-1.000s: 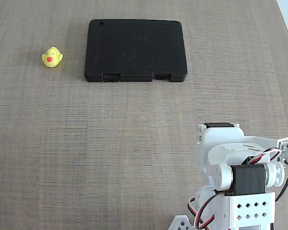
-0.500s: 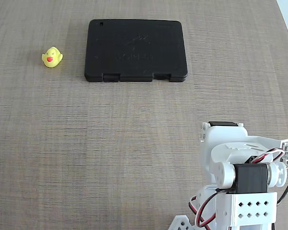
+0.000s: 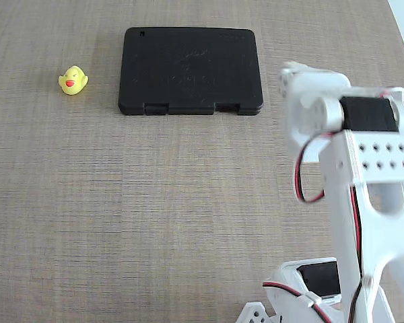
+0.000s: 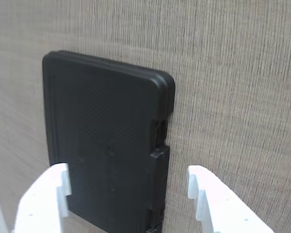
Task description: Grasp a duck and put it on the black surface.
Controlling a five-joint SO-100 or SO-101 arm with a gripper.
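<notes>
The small yellow duck with a red-orange beak sits upright on the table at the far left of the fixed view, left of the black surface. The black surface is a flat matte slab with notches on its near edge; nothing lies on it. In the wrist view the slab fills the left middle, seen over my gripper. Its white fingers stand wide apart with nothing between them. The duck is out of the wrist view. My arm is at the right, well away from the duck.
The table is a woven beige-brown surface. The arm's white base, with red and black wires, takes up the lower right corner of the fixed view. A pale edge shows at the top right corner.
</notes>
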